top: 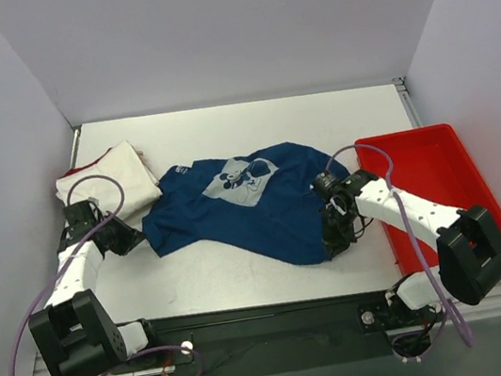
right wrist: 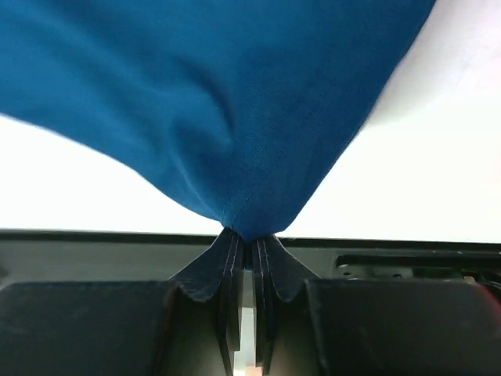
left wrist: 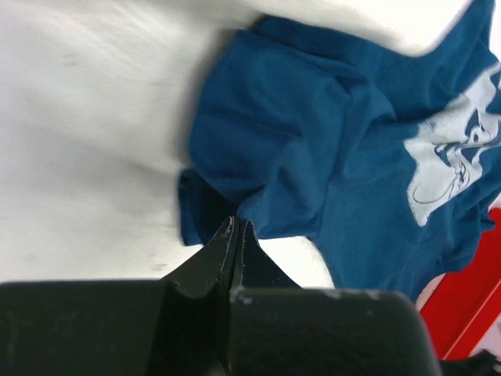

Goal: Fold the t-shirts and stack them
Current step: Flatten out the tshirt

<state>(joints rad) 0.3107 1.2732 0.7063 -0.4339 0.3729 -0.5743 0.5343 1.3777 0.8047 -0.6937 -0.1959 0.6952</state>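
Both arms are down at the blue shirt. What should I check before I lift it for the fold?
1. Grip of right end effector on blue t-shirt, near right corner: ok, shut on cloth.
2. Grip of left end effector on its left edge: ok, cloth tents at the shut tips.
3. Shirt lying flat: not ok, rumpled, graphic facing up.
4. Gap to white t-shirt: cannot tell, edges look touching.
5. Cloth outside red tray: ok.
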